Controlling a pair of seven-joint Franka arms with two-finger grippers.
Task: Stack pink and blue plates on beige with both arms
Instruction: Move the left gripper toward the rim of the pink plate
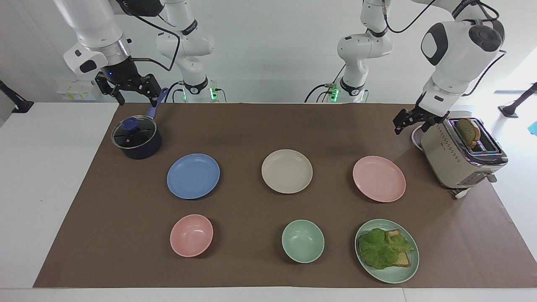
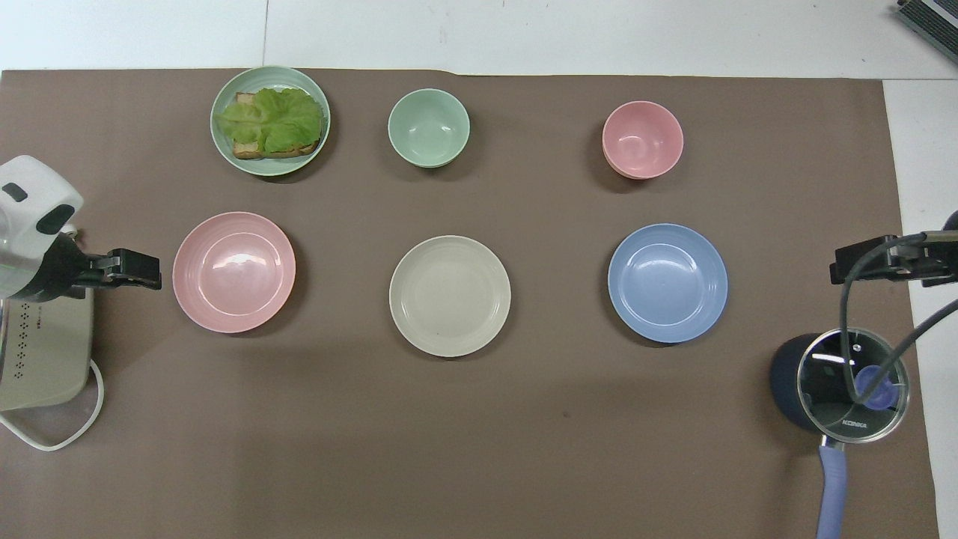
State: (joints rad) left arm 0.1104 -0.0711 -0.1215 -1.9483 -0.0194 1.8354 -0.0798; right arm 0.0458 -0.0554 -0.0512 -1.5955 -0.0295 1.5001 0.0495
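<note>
Three equal plates lie in a row on the brown mat. The beige plate [image 1: 287, 171] [image 2: 450, 296] is in the middle. The pink plate [image 1: 379, 178] [image 2: 233, 272] lies toward the left arm's end and the blue plate [image 1: 193, 175] [image 2: 667, 283] toward the right arm's end. My left gripper [image 1: 413, 126] [image 2: 135, 269] hangs open and well above the mat between the toaster and the pink plate, touching neither. My right gripper [image 1: 136, 98] [image 2: 846, 262] hangs open and empty, high up near the pot, on the side away from its handle.
A beige toaster [image 1: 461, 155] [image 2: 45, 352] holding a bread slice stands at the left arm's end. A lidded dark pot [image 1: 136, 138] [image 2: 838, 382] stands at the right arm's end. Farther from the robots are a pink bowl [image 1: 191, 235], a green bowl [image 1: 303, 241] and a green plate [image 1: 394, 277] of lettuce toast.
</note>
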